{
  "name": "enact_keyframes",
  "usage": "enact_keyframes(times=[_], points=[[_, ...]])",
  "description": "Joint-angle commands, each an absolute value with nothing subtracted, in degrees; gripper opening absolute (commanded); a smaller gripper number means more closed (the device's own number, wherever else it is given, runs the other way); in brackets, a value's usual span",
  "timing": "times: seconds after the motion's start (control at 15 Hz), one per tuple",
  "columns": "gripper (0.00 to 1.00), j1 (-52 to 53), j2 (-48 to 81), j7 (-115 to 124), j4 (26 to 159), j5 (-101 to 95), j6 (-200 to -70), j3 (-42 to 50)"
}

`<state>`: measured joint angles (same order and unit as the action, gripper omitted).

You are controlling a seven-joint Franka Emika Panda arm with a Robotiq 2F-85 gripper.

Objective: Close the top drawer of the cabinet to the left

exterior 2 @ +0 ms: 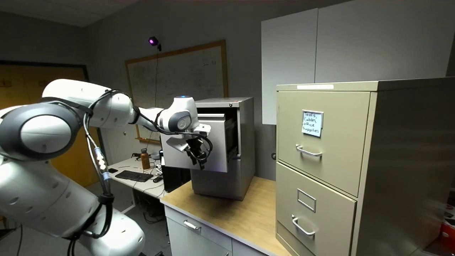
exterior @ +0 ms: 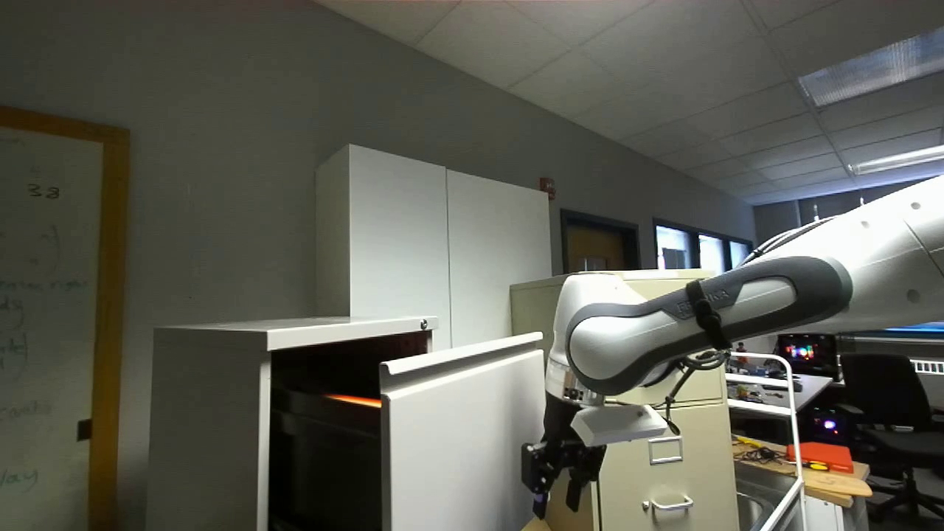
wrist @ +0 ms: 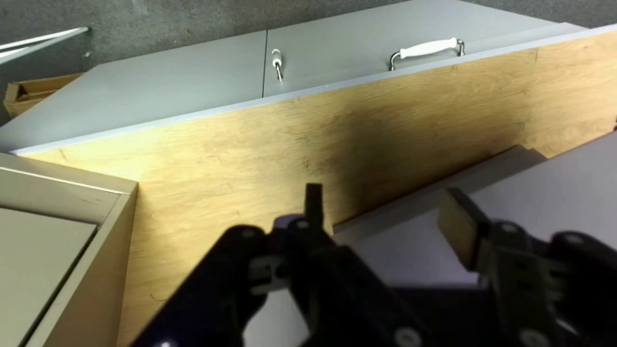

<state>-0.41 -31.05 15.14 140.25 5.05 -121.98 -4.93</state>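
Note:
The broad light-grey cabinet (exterior: 206, 420) (exterior 2: 247, 142) shows in both exterior views. Its top drawer (exterior: 464, 435) (exterior 2: 217, 151) is pulled partway out, with its dark interior visible behind the plain front panel. My gripper (exterior: 557, 503) (exterior 2: 198, 164) points down close to the drawer front, near its edge toward the beige filing cabinet. I cannot tell whether it touches the panel. In the wrist view, the gripper's fingers (wrist: 385, 217) are apart with nothing between them. A light-grey metal face lies behind the right finger; whether it is drawer front or cabinet is unclear.
A beige filing cabinet (exterior: 667, 476) (exterior 2: 323, 142) (wrist: 43, 270) stands beside the gripper. A wooden countertop (exterior 2: 261, 202) (wrist: 231, 154) lies below, over grey base cupboards (wrist: 183, 72). A white two-door cupboard (exterior: 398, 243) hangs behind. A desk with a keyboard (exterior 2: 134, 176) stands beyond.

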Motion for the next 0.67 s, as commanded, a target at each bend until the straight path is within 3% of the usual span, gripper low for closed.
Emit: enact_keyframes(times=[0.0, 0.27, 0.6], points=[[0.34, -1.08, -31.92, 17.55, 140.11, 3.94, -123.56, -6.12], [0.05, -0.62, -32.39, 16.63, 139.4, 3.85, -126.38, -6.45], [0.0, 0.03, -30.7, 16.78, 135.48, 3.52, -131.05, -8.49]])
